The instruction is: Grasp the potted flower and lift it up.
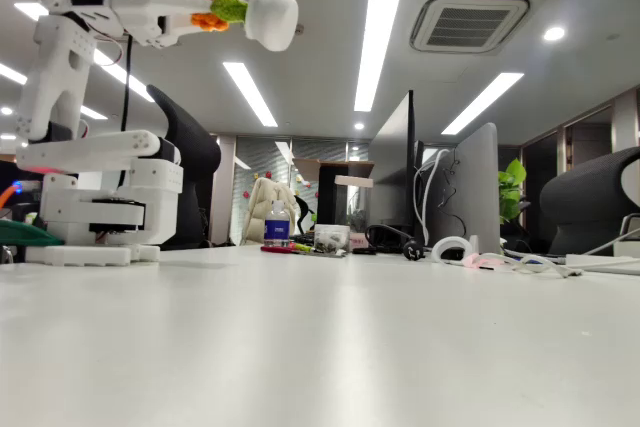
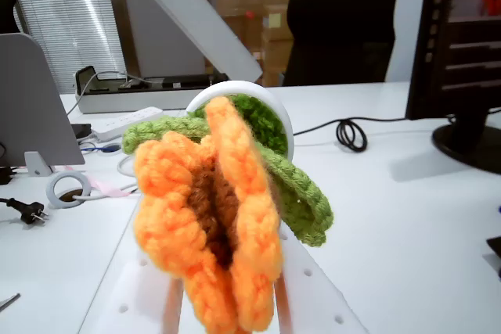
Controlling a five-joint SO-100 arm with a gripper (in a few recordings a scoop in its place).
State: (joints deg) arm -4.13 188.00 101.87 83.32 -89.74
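- Nearest the wrist camera: flower [image 2: 211,232], orange petals squeezed into a fold around a brown centre, filling the frame from centre down to 6 o'clock.
- Behind the petals, toward 12 o'clock: green leaves [image 2: 301,193] and white pot [image 2: 275,111] pointing away from the lens, so lying sideways, not upright.
- At 6 o'clock under the bloom: pale fingers [image 2: 309,295] flanking the petals on both sides.
- In the fixed view: gripper [image 1: 205,7] at about 11 o'clock, high above the table [image 1: 330,347], pointing toward 3 o'clock, with orange petals above and below the finger, green next, pot at its tip at [image 1: 272,17].
- Gripper state: closed narrow, clamping the flower by bloom and leaves rather than by the pot.
- Task thing's place: well clear of the table, held out roughly level from the raised arm [image 1: 60,77].
- Step in hand, as judged: grasp made, lift done or close to its top; nothing under the pot but air.
- Next move, as judged: little more than holding steady, keeping pressure on, avoiding jerks.
- Risk, as judged: soft yarn grip with the heavier pot cantilevered outward; slipping or sagging possible if pressure eases.
- Far off at 3 o'clock in the fixed view: monitor [image 1: 470,192] and a bottle [image 1: 277,222] near centre, well apart from the arm.
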